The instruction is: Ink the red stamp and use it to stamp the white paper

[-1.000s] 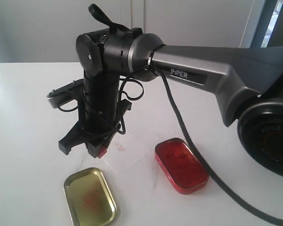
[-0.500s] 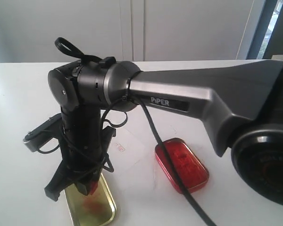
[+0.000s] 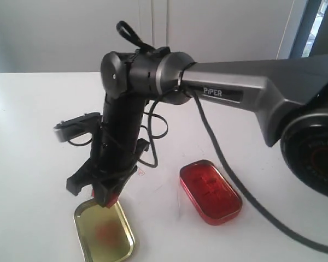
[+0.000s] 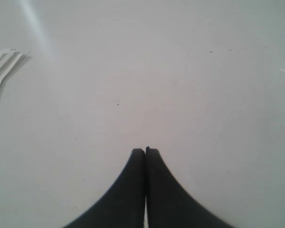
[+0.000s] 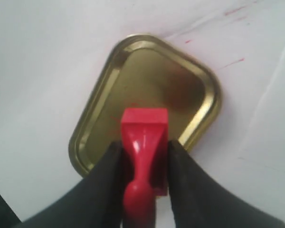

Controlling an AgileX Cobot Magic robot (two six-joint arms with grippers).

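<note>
The lid (image 3: 104,234) lies on the tabletop (image 3: 33,109) at the front left. The ink tin (image 3: 210,192) lies to its right, well apart and slightly further back. The paper (image 3: 153,188) lies flat between them, reaching behind the lid. The right gripper (image 3: 93,194) hangs over the lid's rear end with the stamp (image 5: 143,142) between its jaws, over the lid's interior. Contact with the lid cannot be determined.
</note>
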